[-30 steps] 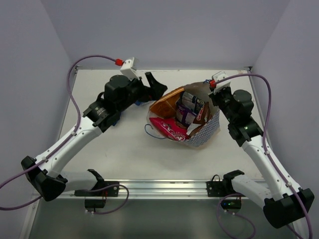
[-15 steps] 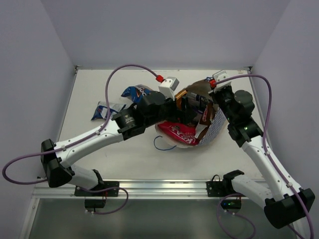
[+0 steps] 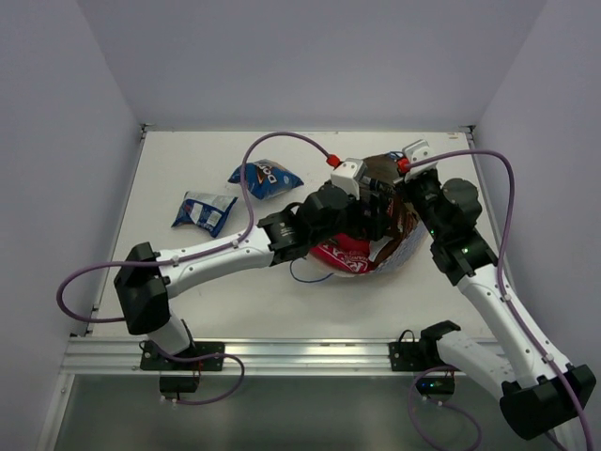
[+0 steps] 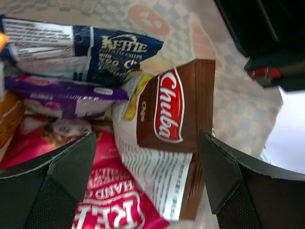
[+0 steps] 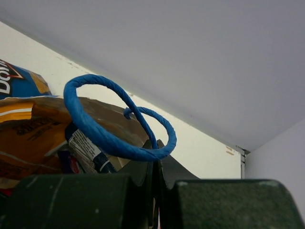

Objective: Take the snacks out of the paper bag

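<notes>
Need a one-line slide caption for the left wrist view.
Left gripper, jaws open, poised over the brown Chuba chips bag inside the checkered paper bag.

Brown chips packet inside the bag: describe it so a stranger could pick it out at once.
Look into the checkered paper bag, where the left claw hangs open. Between its fingers lies the brown chips packet, beside a pink-red packet, a purple packet and a dark blue packet. It alone is brown and white, with a red oval Chuba logo.
</notes>
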`<control>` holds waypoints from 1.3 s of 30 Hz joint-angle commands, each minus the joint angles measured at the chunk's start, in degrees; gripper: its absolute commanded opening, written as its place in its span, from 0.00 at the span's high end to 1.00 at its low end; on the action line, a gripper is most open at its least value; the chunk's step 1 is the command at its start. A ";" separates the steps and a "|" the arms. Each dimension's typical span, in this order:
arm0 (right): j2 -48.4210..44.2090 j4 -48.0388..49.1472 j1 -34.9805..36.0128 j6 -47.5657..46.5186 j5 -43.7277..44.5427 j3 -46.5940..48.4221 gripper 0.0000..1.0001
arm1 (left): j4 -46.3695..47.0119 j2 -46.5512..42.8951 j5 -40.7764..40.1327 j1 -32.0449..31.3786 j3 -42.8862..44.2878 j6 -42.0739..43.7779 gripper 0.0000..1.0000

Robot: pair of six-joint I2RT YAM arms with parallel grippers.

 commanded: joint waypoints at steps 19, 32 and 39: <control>-1.62 4.79 0.21 1.70 1.38 -1.39 1.00 | 17.62 9.40 3.80 -1.26 1.51 0.54 0.23; -1.71 5.32 0.21 1.88 3.23 -2.26 1.00 | 16.93 6.24 -2.00 -1.17 -2.53 3.26 1.00; -0.66 5.94 0.12 1.52 7.00 -2.62 1.00 | 17.63 -1.75 -3.24 -0.47 -5.70 6.60 1.00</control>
